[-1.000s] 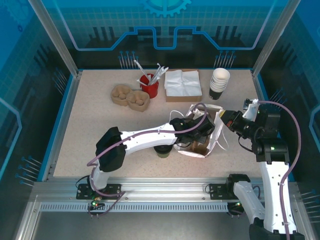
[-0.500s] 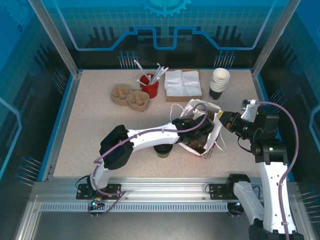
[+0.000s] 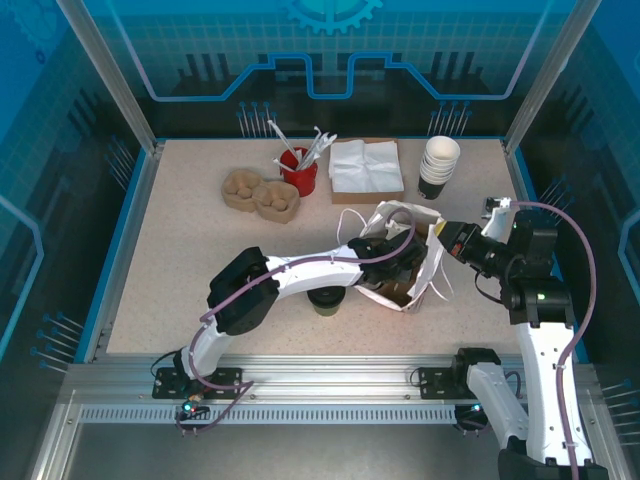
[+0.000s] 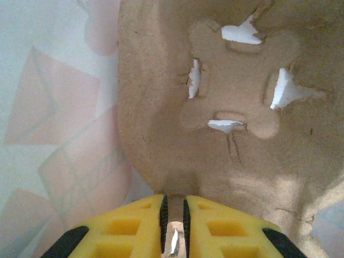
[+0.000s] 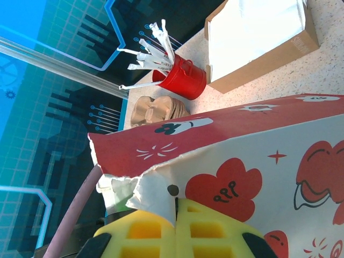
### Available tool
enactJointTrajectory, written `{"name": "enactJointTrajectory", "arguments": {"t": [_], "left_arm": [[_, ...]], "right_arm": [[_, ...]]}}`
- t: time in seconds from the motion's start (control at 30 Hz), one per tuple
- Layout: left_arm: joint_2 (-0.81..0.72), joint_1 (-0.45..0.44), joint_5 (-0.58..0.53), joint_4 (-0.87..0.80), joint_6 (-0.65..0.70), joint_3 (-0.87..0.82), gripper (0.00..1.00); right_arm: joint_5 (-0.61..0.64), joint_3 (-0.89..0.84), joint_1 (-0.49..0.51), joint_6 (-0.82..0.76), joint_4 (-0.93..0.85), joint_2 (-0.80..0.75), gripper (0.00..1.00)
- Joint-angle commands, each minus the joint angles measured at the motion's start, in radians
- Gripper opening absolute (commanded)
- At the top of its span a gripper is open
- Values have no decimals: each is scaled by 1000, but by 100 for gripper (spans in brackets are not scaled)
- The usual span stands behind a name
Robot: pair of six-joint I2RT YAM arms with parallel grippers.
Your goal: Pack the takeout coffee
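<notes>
The red-and-white paper bag (image 3: pixel 397 214) lies open near the table's right middle. My right gripper (image 5: pixel 176 201) is shut on the bag's torn rim (image 5: pixel 145 180) and holds the mouth open from the right (image 3: pixel 448 243). My left arm reaches into the bag. Inside, my left gripper (image 4: pixel 173 196) is slightly open at the edge of a brown pulp cup carrier (image 4: pixel 236 107), with the bag's wall (image 4: pixel 48 107) to its left. The takeout coffee (image 3: pixel 323 300), a small dark cup, stands on the table just in front of my left forearm, which partly covers it.
Along the back stand a red can of white stirrers (image 3: pixel 298 172), a box of napkins (image 3: pixel 365 168), a stack of lidless cups (image 3: pixel 438 165) and spare pulp carriers (image 3: pixel 260 194). The table's front left corner is bare.
My left arm has pushed further right into the bag with the carrier. The bag's mouth has risen and swung towards the back, and my right gripper shifted slightly with it.
</notes>
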Motion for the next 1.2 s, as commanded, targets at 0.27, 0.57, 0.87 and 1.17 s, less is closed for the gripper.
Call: {"name": "enactJointTrajectory", "arguments": {"t": [0.27,0.57,0.87,1.17], "left_arm": [[-55,3,4,14,53,-35,23],[-199,-73,-182,-40,79,-63,32],[-235,-101,-308,45,60,-143,23],[-233,-99,-422,126,91,-188,17]], "right_arm": [[-28,-8,23,-63,10,-34,0],[37,-6,20,-118,-26,-44,0],[18,-31,21,-172,-8,-59,0],[-28,-70,19,-195,35,-88,0]]}}
